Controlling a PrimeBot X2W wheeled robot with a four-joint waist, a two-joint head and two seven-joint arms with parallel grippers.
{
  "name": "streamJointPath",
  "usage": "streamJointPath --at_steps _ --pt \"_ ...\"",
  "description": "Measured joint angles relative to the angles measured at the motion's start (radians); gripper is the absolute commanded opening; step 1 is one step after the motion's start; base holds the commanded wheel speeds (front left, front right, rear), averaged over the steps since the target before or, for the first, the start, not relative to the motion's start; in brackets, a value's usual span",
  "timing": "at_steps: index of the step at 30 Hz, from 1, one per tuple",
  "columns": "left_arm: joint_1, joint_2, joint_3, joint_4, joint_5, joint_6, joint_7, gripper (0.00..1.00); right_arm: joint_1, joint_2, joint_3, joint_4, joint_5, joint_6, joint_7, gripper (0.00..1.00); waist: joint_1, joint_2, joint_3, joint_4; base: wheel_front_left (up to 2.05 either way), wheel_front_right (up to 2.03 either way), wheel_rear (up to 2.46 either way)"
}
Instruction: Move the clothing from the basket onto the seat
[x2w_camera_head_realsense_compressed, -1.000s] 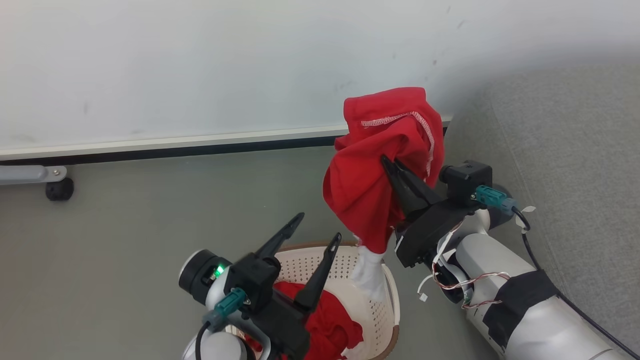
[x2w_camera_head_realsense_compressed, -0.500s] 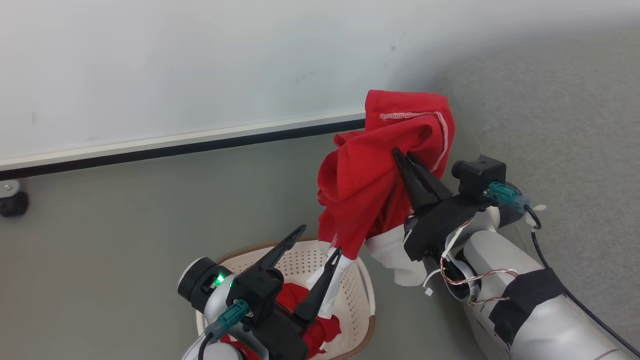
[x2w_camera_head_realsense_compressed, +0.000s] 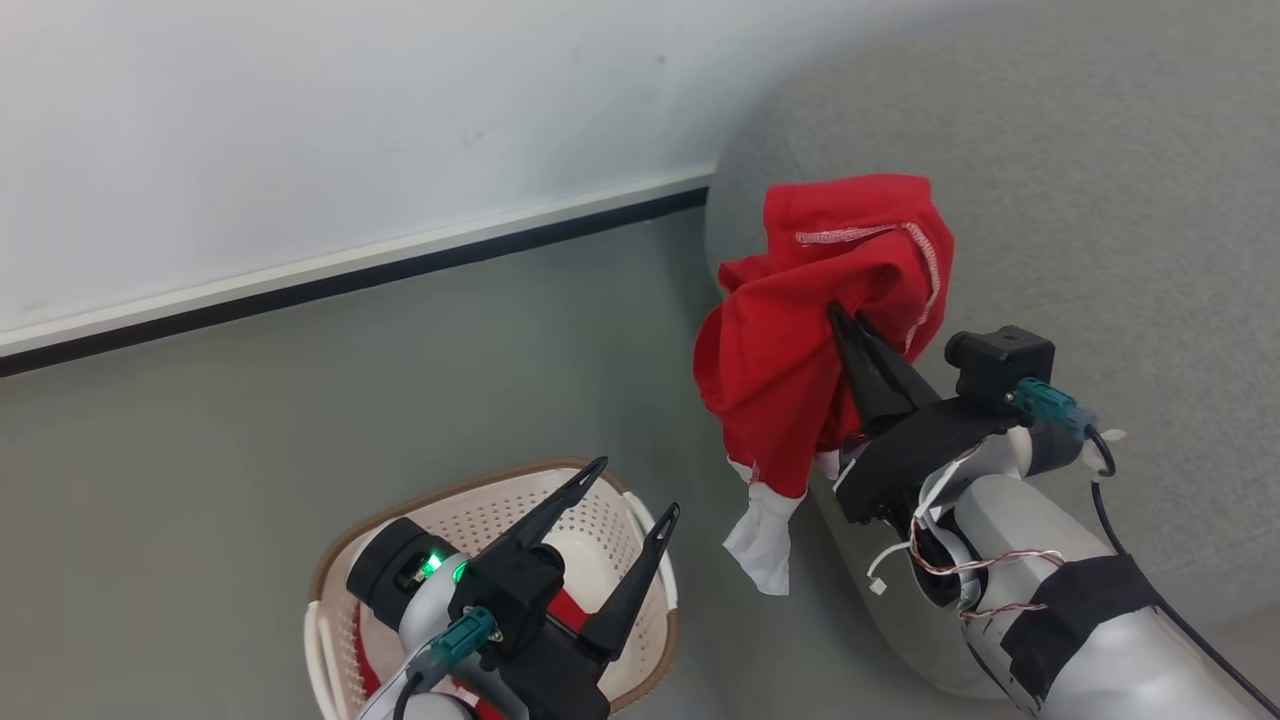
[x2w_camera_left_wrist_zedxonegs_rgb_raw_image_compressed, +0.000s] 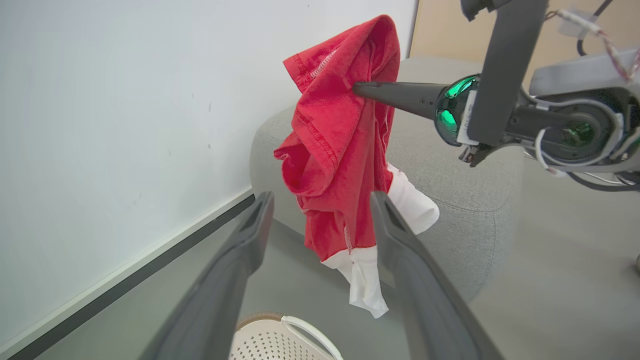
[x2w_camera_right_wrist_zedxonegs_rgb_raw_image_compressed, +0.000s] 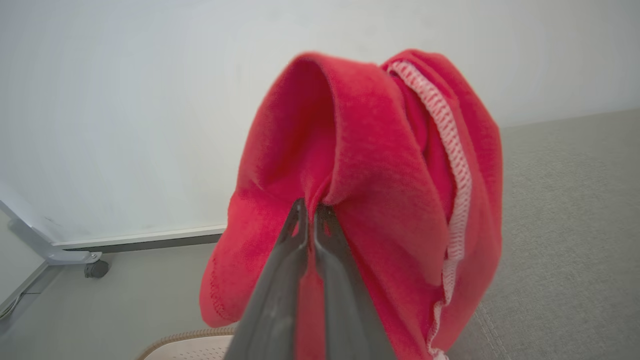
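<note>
Head view: right tool (x2w_camera_head_realsense_compressed: 836, 312) clamps a bunched fold of the red clothing (x2w_camera_head_realsense_compressed: 775, 380) dangling by the seat (x2w_camera_head_realsense_compressed: 1100, 180), soft and light enough for that pinch, I'd say; left tool (x2w_camera_head_realsense_compressed: 638, 487) gapes over the basket (x2w_camera_head_realsense_compressed: 325, 575).

Left pincer (x2w_camera_head_realsense_compressed: 640, 484) half hides the basket (x2w_camera_head_realsense_compressed: 465, 518) (cut off below).

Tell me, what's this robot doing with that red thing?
It is moving laundry from the basket to the grey seat. Its right gripper is shut on a red garment, held in the air by the seat's corner, not yet laid down. The left gripper hangs open over the basket, where more red cloth lies.
</note>
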Motion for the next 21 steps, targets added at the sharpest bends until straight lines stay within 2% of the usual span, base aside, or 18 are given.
streamJointPath --at_steps 10,16,21 --pt "-0.001 0.020 -0.002 -0.030 0.010 0.000 0.029 1.00 0.016 -0.023 -0.071 -0.035 0.009 -0.030 -0.001 0.00 0.0000 0.0001 0.044 -0.086 0.00 0.00 0.00" --pt "-0.009 0.028 -0.006 -0.049 0.017 -0.002 0.044 1.00 0.008 -0.047 -0.123 -0.058 0.010 -0.035 -0.001 0.00 -0.0002 0.0000 0.078 -0.122 0.00 0.00 0.00" --pt "-0.037 0.029 -0.019 -0.057 0.023 -0.011 0.060 1.00 -0.043 -0.089 -0.184 -0.058 0.017 -0.040 -0.001 0.00 -0.0001 0.0001 0.110 -0.137 0.00 0.00 0.00"
